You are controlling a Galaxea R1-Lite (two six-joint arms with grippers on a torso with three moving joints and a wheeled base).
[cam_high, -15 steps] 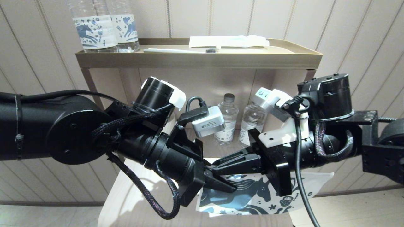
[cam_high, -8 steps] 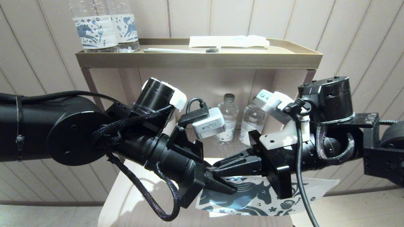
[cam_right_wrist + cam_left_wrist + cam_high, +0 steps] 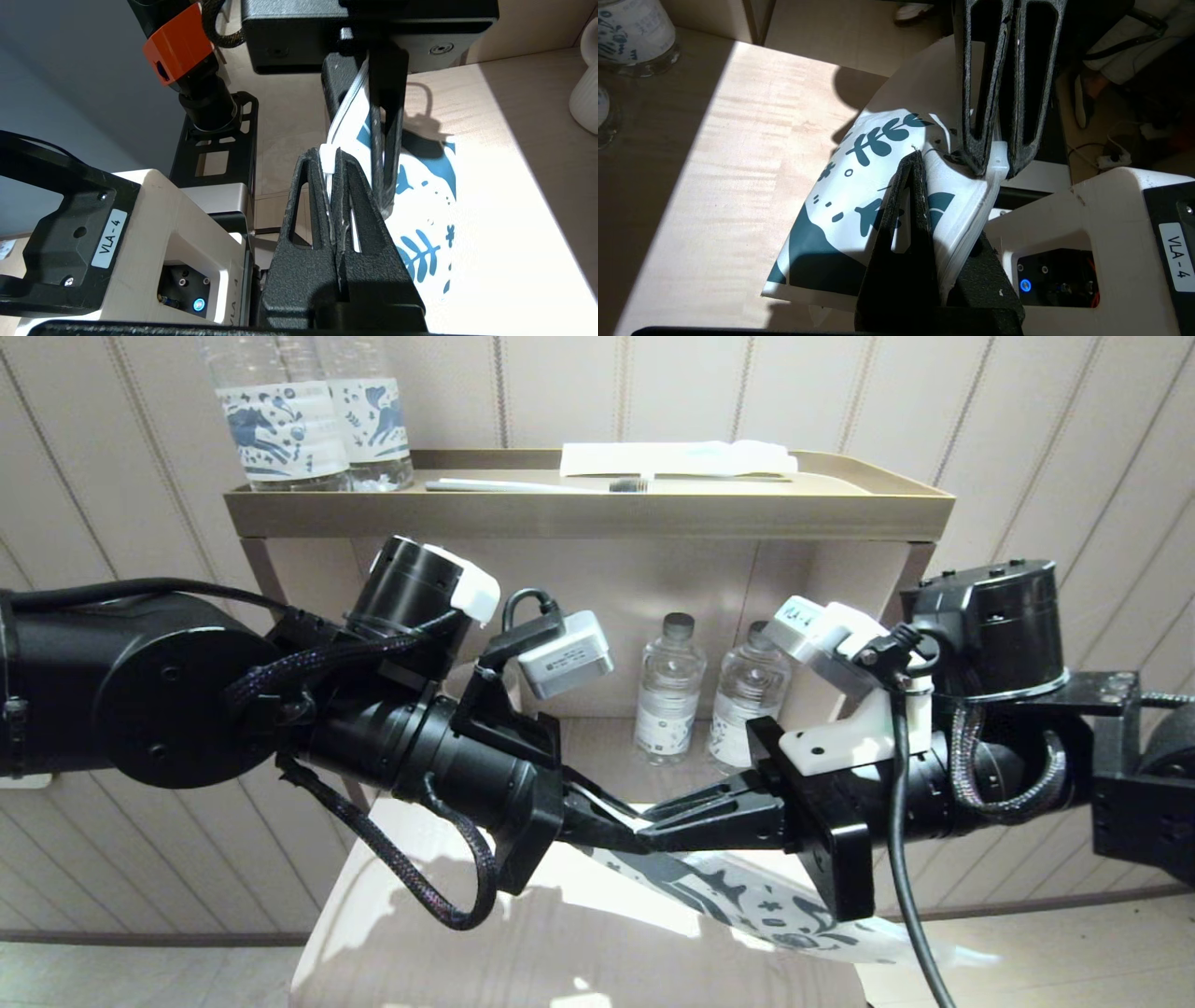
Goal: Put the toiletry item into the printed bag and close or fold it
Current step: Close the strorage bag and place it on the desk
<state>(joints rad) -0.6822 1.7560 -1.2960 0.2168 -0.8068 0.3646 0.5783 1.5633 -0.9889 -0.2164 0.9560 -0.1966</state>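
The printed bag (image 3: 747,901) hangs above the pale table, slanting down to the right from where both grippers meet. My left gripper (image 3: 611,826) is shut on the bag's upper end; in the left wrist view the bag (image 3: 840,196) runs between its fingers (image 3: 908,210). My right gripper (image 3: 658,821) faces it tip to tip and is shut on the white slider of the bag's zip, which pokes out between its fingertips (image 3: 332,161).
A gold tray (image 3: 588,513) on top of the shelf holds two horse-label bottles (image 3: 280,420), a toothbrush (image 3: 532,485) and a white-and-blue packet (image 3: 677,457). Two small bottles (image 3: 667,695) stand in the shelf behind the grippers. The pale wooden table (image 3: 420,943) lies below.
The left arm has drawn back to the left and risen slightly. The bag has turned from face-on to nearly edge-on, trailing down to the right. The right gripper shifted slightly right.
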